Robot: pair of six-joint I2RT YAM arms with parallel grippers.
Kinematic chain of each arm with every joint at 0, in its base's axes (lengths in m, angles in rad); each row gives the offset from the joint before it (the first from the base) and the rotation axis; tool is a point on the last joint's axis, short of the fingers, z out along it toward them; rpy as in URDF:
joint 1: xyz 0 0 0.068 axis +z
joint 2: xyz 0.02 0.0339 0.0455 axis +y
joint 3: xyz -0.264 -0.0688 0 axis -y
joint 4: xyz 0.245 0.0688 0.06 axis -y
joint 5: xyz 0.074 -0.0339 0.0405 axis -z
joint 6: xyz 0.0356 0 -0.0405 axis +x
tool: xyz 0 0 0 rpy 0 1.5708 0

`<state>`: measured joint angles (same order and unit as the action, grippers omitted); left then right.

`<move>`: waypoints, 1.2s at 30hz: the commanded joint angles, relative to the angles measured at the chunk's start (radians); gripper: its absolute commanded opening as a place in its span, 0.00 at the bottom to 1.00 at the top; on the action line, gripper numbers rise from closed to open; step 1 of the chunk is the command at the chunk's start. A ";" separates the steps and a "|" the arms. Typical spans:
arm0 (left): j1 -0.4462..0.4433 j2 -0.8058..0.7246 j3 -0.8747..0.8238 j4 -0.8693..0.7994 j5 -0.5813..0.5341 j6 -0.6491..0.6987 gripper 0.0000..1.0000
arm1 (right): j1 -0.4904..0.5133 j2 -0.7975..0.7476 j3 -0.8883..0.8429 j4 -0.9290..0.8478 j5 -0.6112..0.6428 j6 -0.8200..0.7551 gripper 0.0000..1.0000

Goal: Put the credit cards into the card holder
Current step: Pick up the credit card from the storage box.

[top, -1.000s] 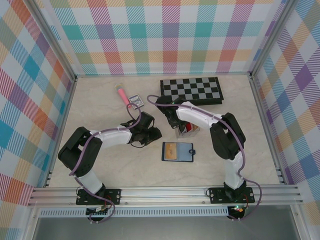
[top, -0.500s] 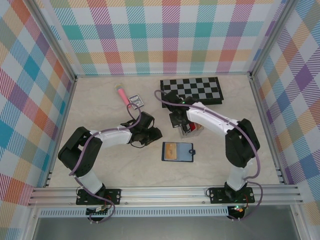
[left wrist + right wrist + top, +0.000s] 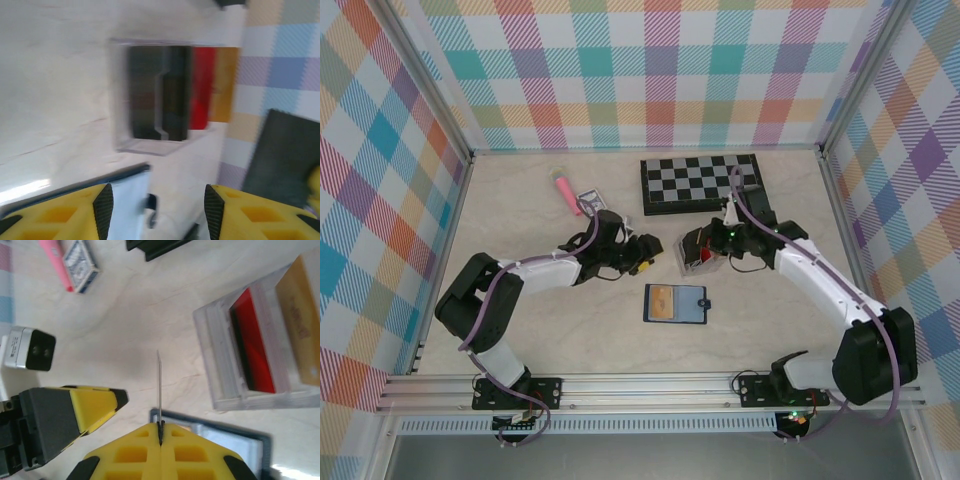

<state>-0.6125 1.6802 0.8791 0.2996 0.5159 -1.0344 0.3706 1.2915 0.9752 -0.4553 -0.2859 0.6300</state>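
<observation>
**Item 1: step in hand, holding one card up for the left gripper to take.**
- The right gripper (image 3: 160, 429) has its fingers pressed together on a thin card (image 3: 159, 385). The card is seen edge-on and upright at centre frame in the right wrist view, and its colour cannot be told.
- The card holder (image 3: 676, 303) lies open and flat at lower centre of the top view, just below the gripper.
- Advice: keep the card's free edge clear for the left gripper, and release only once the left gripper holds it. The grip is on a narrow edge strip, so a card pulled crooked will likely pivot.
- The left gripper (image 3: 157, 206) has its fingers apart with nothing between them. It is to take the card.

**Item 2: remaining credit cards.**
- The clear slotted stand (image 3: 220, 375) is at the right of the right wrist view, just above the holder.
- It holds a red card (image 3: 255, 357), an orange card (image 3: 300, 330) and a dark card (image 3: 150, 90).

**Item 3: surroundings.**
- A chessboard (image 3: 702, 182) is at upper centre.
- A pink stick (image 3: 566, 193) and a small printed box (image 3: 590, 201) are at upper left, well apart from the work.

**Item 4: obstructions.**
- The left gripper sits near the holder's upper left, and the stand crowds its upper right. The approach lane is likely narrow.
</observation>
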 commanded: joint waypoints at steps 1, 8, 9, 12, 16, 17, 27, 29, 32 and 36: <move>0.008 0.038 -0.017 0.279 0.143 -0.118 0.54 | -0.036 -0.040 -0.062 0.178 -0.251 0.103 0.06; 0.009 0.075 -0.020 0.447 0.201 -0.195 0.52 | -0.085 -0.053 -0.151 0.330 -0.376 0.188 0.06; 0.008 0.073 -0.021 0.448 0.204 -0.194 0.51 | -0.085 -0.050 -0.157 0.347 -0.389 0.194 0.07; 0.007 0.070 -0.017 0.452 0.221 -0.193 0.46 | -0.089 -0.040 -0.161 0.374 -0.408 0.208 0.07; 0.007 0.059 -0.008 0.395 0.226 -0.160 0.34 | -0.093 -0.025 -0.165 0.402 -0.419 0.223 0.07; 0.007 0.054 -0.008 0.389 0.227 -0.155 0.31 | -0.094 -0.020 -0.163 0.400 -0.419 0.223 0.07; 0.007 0.015 -0.014 0.400 0.239 -0.147 0.18 | -0.096 -0.011 -0.189 0.396 -0.412 0.217 0.07; 0.007 0.012 -0.017 0.405 0.242 -0.148 0.18 | -0.097 -0.015 -0.193 0.397 -0.411 0.218 0.08; 0.005 0.004 -0.024 0.420 0.244 -0.153 0.17 | -0.096 -0.015 -0.199 0.399 -0.411 0.221 0.08; 0.004 -0.017 -0.030 0.436 0.249 -0.151 0.11 | -0.096 -0.008 -0.211 0.416 -0.418 0.230 0.08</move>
<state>-0.6113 1.7222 0.8597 0.6815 0.7223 -1.1919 0.2741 1.2785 0.7811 -0.0746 -0.6712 0.8536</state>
